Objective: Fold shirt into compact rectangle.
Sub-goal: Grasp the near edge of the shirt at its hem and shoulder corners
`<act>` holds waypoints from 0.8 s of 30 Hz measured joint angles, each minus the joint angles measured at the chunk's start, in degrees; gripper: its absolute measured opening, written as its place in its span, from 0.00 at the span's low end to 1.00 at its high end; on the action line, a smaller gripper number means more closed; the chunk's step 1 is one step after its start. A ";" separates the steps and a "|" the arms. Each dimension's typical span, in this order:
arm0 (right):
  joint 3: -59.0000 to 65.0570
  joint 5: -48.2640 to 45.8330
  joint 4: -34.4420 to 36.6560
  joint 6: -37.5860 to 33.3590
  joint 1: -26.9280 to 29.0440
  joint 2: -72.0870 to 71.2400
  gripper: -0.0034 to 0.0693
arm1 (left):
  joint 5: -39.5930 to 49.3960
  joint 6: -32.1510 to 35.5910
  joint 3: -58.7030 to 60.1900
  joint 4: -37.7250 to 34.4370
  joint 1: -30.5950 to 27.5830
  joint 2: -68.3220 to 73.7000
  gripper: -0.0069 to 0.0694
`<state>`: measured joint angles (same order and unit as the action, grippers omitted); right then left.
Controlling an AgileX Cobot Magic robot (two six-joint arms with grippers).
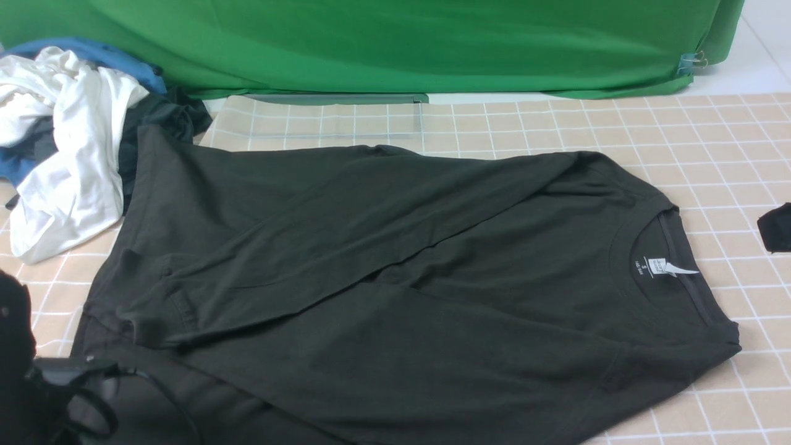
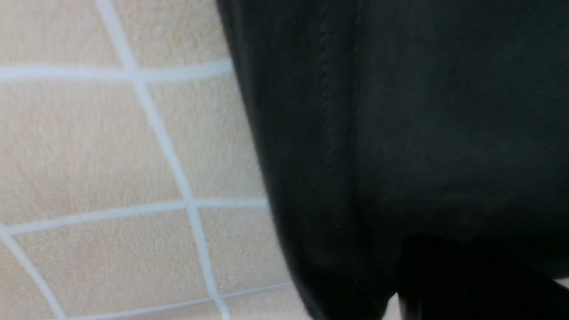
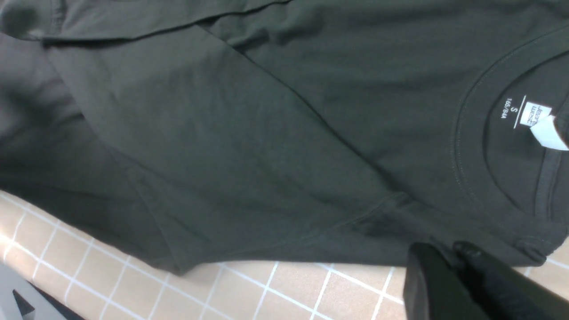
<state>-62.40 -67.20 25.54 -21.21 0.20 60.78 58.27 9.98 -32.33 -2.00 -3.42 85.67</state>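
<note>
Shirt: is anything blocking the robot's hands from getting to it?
No, nothing visible does. The left gripper looks shut right on the edge of the shirt. The right gripper, fingers together, hovers at the shirt's edge. The clothes pile lies off at the far left.

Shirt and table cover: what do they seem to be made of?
Shirt: probably soft knit cotton, matte; it lies in soft folds with stitched seams. Table cover: seemingly napped, towel-like cloth, matte; fine fuzz shows up close.
</note>
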 joint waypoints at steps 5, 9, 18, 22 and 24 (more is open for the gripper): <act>0.00 0.00 0.06 -0.02 0.00 0.00 0.19 | 3.92 -2.32 -5.87 0.82 0.00 -0.65 0.11; 0.00 0.07 0.19 -0.07 0.00 0.00 0.19 | 7.04 -5.31 -9.53 2.00 0.00 -4.81 0.11; 0.00 0.66 0.24 -0.25 0.00 0.00 0.21 | 3.03 -6.80 -6.56 4.37 -0.94 -8.86 0.12; 0.00 0.83 0.24 -0.42 0.00 0.00 0.22 | -3.92 -6.36 -3.03 4.65 -1.07 -8.20 0.25; 0.00 0.83 0.31 -1.14 0.00 0.00 0.22 | -5.45 -6.28 -2.06 4.90 -1.07 -6.86 0.38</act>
<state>-62.40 -66.37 25.85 -22.35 0.20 60.78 52.82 3.70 -34.39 2.91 -4.49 78.82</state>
